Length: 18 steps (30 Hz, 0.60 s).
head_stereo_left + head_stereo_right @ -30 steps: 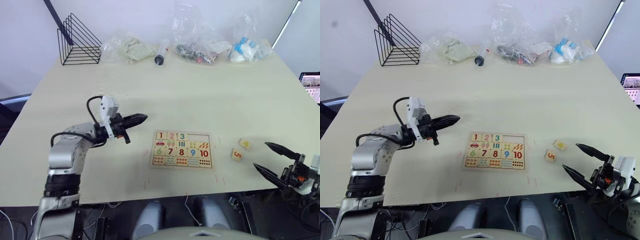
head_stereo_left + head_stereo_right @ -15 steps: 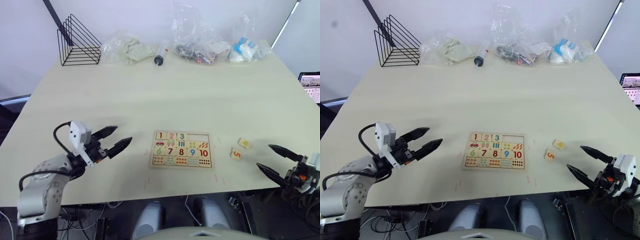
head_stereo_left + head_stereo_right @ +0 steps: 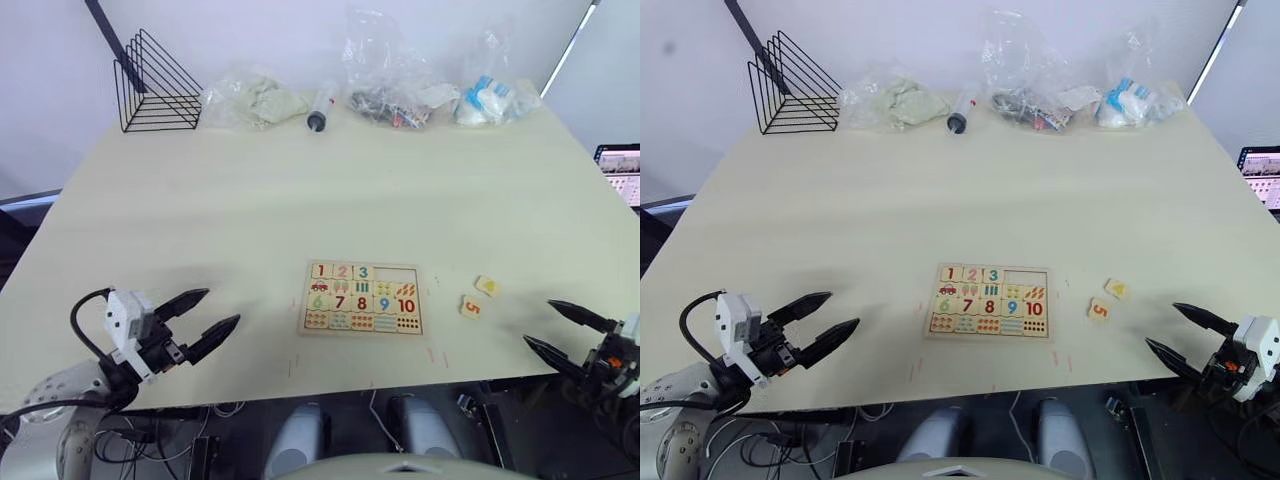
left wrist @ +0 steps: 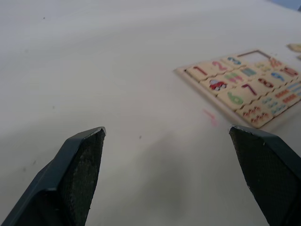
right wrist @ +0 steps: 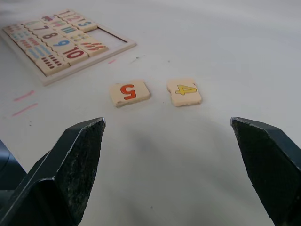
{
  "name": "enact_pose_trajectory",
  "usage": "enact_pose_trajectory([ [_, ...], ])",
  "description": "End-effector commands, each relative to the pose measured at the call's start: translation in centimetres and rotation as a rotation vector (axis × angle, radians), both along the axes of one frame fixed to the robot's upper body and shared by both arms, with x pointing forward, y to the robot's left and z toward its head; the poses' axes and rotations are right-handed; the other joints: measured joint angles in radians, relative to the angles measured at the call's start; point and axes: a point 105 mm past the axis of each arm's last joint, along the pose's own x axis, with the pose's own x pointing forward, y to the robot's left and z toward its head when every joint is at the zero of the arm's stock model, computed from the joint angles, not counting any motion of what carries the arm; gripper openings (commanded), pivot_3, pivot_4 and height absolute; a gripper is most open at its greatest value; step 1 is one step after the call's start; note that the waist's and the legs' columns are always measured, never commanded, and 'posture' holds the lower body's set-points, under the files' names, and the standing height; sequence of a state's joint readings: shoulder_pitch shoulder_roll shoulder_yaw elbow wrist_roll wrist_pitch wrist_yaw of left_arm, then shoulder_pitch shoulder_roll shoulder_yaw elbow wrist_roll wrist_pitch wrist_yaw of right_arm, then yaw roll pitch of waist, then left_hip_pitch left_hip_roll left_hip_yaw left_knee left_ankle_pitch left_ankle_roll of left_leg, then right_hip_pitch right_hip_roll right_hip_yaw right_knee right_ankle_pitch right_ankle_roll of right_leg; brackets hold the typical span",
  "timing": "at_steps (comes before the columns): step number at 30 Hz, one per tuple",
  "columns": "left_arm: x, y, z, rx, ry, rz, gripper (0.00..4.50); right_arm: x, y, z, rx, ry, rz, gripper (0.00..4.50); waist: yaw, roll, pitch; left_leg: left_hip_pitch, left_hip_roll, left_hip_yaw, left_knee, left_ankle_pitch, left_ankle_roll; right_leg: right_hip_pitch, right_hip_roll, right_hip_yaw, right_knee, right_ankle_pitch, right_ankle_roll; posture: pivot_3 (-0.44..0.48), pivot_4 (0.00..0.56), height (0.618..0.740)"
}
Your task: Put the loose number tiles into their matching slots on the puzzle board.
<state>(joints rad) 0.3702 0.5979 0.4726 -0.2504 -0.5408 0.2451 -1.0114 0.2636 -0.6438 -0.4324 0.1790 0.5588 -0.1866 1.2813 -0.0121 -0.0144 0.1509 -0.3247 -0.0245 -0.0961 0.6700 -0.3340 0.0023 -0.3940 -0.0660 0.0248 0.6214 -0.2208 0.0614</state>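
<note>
The puzzle board (image 3: 364, 298) lies flat near the table's front middle. Tiles 1, 2 and 3 sit in its top row, and the two matching slots (image 3: 398, 272) to their right are bare. Two loose number tiles lie on the table right of the board: an orange 5 (image 3: 472, 307) and a yellow 4 (image 3: 489, 286), also seen close up as the 5 (image 5: 130, 92) and the 4 (image 5: 184, 92). My left gripper (image 3: 221, 306) is open and holds nothing, well left of the board by the front edge. My right gripper (image 3: 538, 322) is open, just nearer than the two tiles.
A black wire rack (image 3: 155, 85) stands at the far left corner. Several plastic bags (image 3: 395, 95) and a syringe (image 3: 320, 105) line the far edge. A screen (image 3: 620, 170) shows past the right edge. Small red marks (image 3: 438, 355) dot the table near the board.
My left gripper has opened and pulled back from beside the board's left side to the front left edge. The right gripper has drawn back slightly toward the front edge.
</note>
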Motion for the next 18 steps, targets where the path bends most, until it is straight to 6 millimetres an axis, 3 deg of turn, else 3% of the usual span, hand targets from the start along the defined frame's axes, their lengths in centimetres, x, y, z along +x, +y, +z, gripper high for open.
enact_pose_trajectory([
  [1,-0.18,0.17,0.78,0.036,-0.047,-0.014,4.46,0.33,-0.44,1.17,-0.003,-0.055,0.002,4.5,0.0,0.0,0.0,0.0,0.0,0.0,0.0,0.0,0.0,0.0,0.0,0.0,0.0,0.0,0.0,0.0,0.15,0.74],
  [18,0.66,0.13,0.24,0.043,-0.068,-0.043,4.46,0.61,-0.2,0.76,-0.008,-0.066,0.004,4.5,0.001,0.0,0.0,0.0,0.0,0.0,0.0,0.0,0.0,0.0,0.0,0.0,0.0,0.0,0.0,0.0,0.15,0.74],
])
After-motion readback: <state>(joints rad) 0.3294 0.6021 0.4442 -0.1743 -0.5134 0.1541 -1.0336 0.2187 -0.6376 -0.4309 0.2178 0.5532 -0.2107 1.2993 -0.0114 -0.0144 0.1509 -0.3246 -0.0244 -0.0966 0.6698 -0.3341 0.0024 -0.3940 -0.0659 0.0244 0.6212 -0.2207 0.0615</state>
